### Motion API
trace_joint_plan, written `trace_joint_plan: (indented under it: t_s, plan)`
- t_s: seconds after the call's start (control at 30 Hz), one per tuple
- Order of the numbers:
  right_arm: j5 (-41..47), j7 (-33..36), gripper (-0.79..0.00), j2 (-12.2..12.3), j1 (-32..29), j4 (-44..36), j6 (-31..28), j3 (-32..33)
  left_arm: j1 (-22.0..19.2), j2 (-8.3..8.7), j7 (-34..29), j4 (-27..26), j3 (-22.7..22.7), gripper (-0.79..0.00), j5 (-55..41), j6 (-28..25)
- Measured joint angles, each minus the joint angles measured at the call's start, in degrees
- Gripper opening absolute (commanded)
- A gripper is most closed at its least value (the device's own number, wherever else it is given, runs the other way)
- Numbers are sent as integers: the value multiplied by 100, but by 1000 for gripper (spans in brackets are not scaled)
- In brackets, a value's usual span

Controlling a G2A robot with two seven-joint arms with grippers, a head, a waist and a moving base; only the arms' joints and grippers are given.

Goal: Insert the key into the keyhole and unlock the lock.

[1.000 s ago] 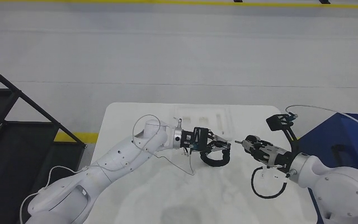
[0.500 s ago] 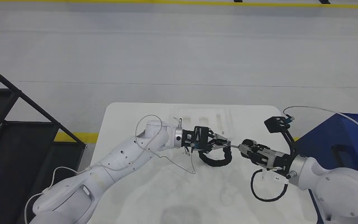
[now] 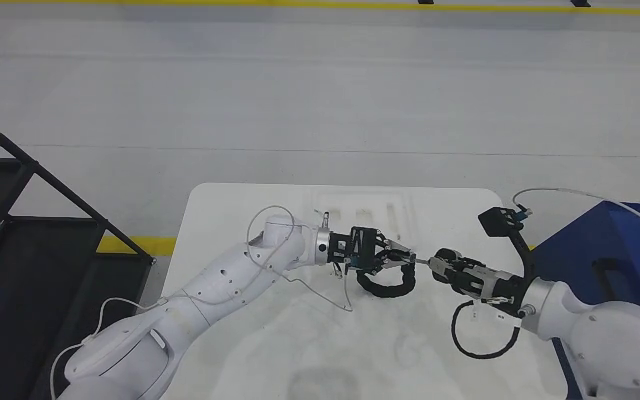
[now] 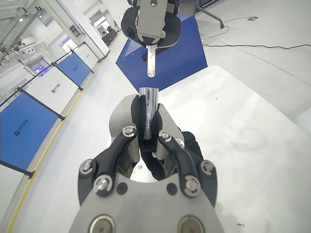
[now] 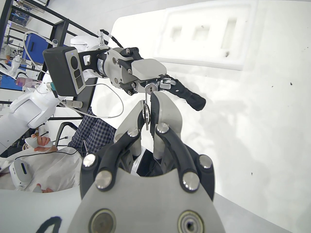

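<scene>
right gripper [image 5: 148, 103] is pinching key [image 4: 151, 61] by its head | left gripper [image 4: 146, 106] is squeezing lock [image 4: 149, 93] | key is looking thin, stiff, slippery

Key [image 4: 151, 61] head largely hidden in right gripper [image 4: 151, 42]; lock [image 4: 149, 93] half-hidden in left gripper [image 4: 145, 106].

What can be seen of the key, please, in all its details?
The key is a flat, silvery metal blade with a rounded tip. The right tool is shut on its head and holds it in the air. Its tip points at the chrome end of the lock, with a small gap between them.
</scene>
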Motion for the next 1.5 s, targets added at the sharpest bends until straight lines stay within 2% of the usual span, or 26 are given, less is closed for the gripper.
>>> trace_joint_plan:
  t_s: [0.6, 0.97, 1.5]
  plan:
    - [28, -146, -785, 20, -49, 0, -69, 2, 81, -66, -72, 11, -159, -785, 157, -62]
    - [25, -153, -785, 20, -51, 2, -72, 0, 166, -46, -109, 28, -355, -785, 221, -67]
    - [-538, -340, -785, 51, 112, 0, -22, -334, 234, -78, -124, 15, -457, -785, 315, -167]
